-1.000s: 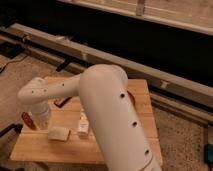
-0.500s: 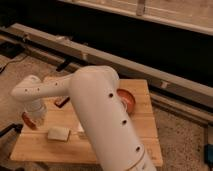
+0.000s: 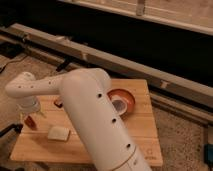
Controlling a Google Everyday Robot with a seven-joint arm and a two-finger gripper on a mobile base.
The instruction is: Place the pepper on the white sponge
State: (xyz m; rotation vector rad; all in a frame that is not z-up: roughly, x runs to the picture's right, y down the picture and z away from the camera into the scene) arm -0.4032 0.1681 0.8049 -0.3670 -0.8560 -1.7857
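The pepper [image 3: 31, 121] is a small dark-red piece at the left edge of the wooden table [image 3: 135, 145]. My gripper [image 3: 30, 116] hangs from the white wrist right over the pepper and hides its upper part. The white sponge [image 3: 58, 133] lies flat on the table a little to the right of the pepper and nearer the front, apart from it. My big white arm [image 3: 95, 120] sweeps from the bottom centre up and over to the left and covers the middle of the table.
A round orange-red bowl [image 3: 125, 99] with a pale item inside sits at the right of the arm. A small dark-brown block [image 3: 58, 102] lies behind the sponge. A metal rail [image 3: 150, 70] runs along the back. The floor is speckled.
The arm has swung left and its wrist has come over the pepper. The pepper and the sponge lie where they were.
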